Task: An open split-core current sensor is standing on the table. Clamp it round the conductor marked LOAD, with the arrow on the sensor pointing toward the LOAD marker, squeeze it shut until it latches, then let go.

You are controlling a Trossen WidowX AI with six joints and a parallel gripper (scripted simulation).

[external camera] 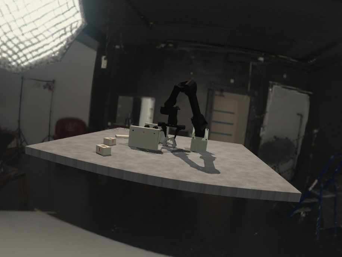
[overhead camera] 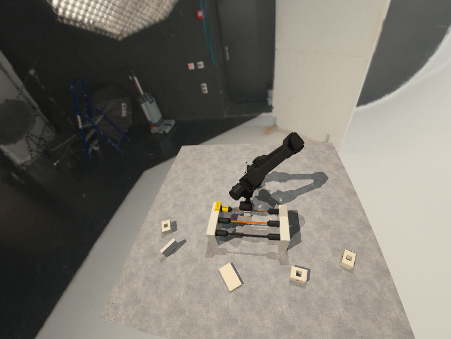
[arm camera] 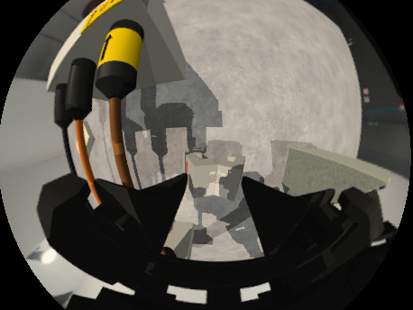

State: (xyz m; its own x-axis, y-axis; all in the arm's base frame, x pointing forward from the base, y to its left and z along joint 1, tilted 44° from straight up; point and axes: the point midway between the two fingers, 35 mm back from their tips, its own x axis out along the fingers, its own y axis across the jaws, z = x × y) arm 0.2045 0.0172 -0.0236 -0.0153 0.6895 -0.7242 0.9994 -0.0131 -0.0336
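The open sensor (overhead camera: 247, 214) (external camera: 173, 142) (arm camera: 203, 175) is a small pale body standing on the table, its two halves spread apart. Red marks show on its sides in the wrist view; the arrow's direction cannot be read. My gripper (external camera: 170, 136) (arm camera: 215, 178) points down over it, open, with one fingertip at each side of its upper part; contact cannot be told. The brown LOAD conductor (overhead camera: 235, 209) (arm camera: 117, 135) runs beside my gripper, outside the sensor. Its yellow sleeve (overhead camera: 225, 209) (arm camera: 127, 47) bears a black arrow, near the yellow LOAD marker (overhead camera: 217, 206).
Two pale posts (overhead camera: 212, 222) (overhead camera: 283, 229) hold the conductors, with an orange conductor (overhead camera: 247, 222) and a black conductor (overhead camera: 251, 235) farther from me. A pale green upright plate (external camera: 198, 145) (arm camera: 331, 173) stands at my base side. Several cream blocks lie around the rack, including a flat block (overhead camera: 230, 277).
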